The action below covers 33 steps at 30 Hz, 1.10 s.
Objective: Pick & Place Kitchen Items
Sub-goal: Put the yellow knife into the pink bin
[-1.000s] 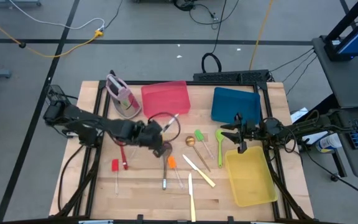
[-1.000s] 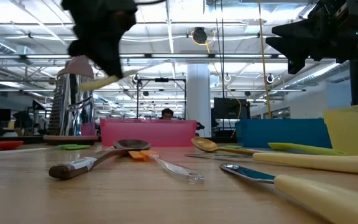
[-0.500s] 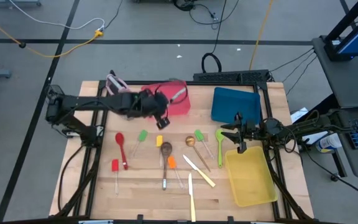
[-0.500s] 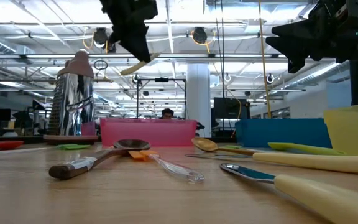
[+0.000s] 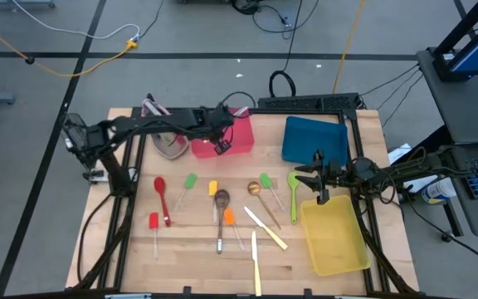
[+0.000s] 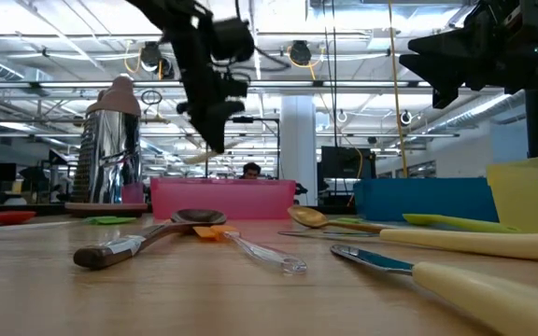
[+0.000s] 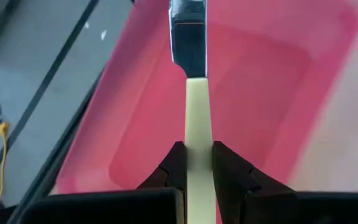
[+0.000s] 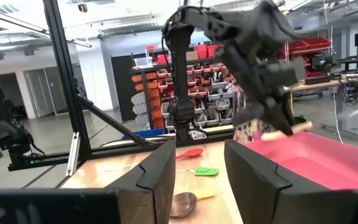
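Note:
My left gripper (image 5: 220,134) hangs over the red tray (image 5: 241,137) at the table's far side, shut on a cream-handled knife (image 7: 196,106). The knife's dark blade (image 7: 189,37) points out to one side of the fingers over the tray floor. The other kitchen items lie flat on the table's middle: a red spoon (image 5: 162,198), a brown spoon (image 5: 221,208), green-headed pieces (image 5: 267,183) and two cream knives (image 5: 265,228). At the table's right, between the blue and yellow trays, my right gripper (image 5: 315,184) stands open, with nothing between its fingers. My left gripper pinches the knife's cream handle (image 7: 197,134) between its two fingers (image 7: 178,165). The fingers slant down from above and cross the knife. The knife is lifted clear above the red tray and tilted. Its handle end (image 8: 291,129) sticks out on the other side of the grip.
A pink-grey stand (image 5: 166,141) rises just left of the red tray, close to my left arm. A blue tray (image 5: 314,139) sits at the far right and a yellow tray (image 5: 333,237) at the near right. Bare wood shows along the near left.
My left gripper has carried the cream-handled knife from above the utensils at the table's middle toward the far edge and a little right, to over the red tray. It has rolled about its wrist on the way. The knife has stayed in the shut fingers.

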Motion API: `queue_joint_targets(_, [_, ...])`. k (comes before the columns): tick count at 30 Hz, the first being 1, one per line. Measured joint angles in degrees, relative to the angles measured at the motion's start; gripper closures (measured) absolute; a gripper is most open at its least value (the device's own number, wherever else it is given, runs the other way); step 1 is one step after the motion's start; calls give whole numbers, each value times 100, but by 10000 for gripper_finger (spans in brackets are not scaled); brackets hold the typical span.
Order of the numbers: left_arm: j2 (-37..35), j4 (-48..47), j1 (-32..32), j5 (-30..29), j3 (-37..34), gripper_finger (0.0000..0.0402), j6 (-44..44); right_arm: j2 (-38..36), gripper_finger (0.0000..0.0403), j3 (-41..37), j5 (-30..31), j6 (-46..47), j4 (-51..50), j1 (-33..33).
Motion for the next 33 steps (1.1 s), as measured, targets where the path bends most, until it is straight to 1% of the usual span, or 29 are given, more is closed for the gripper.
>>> queue_joint_targets(5, [537,-55,149,80,-2,348,55,0,273,0,-7,-113,-22,0])
queue_joint_targets(12, [1121,-106,294,358,-2,359,186,0,273,-1,-10,-113,-43,0])
queue_joint_targets(14, [1230,-134,321,513,-2,357,243,-2,273,1,-11,-113,-42,0])
queue_joint_targets(16, [1329,-158,316,534,-2,350,292,0,273,0,-11,-113,-42,0])
queue_joint_targets(21, [1366,-164,313,548,-7,342,335,0,273,0,-11,-113,-42,0])
queue_joint_targets(33, [1366,-169,297,611,-7,340,330,0,273,-1,-13,-113,-44,0])
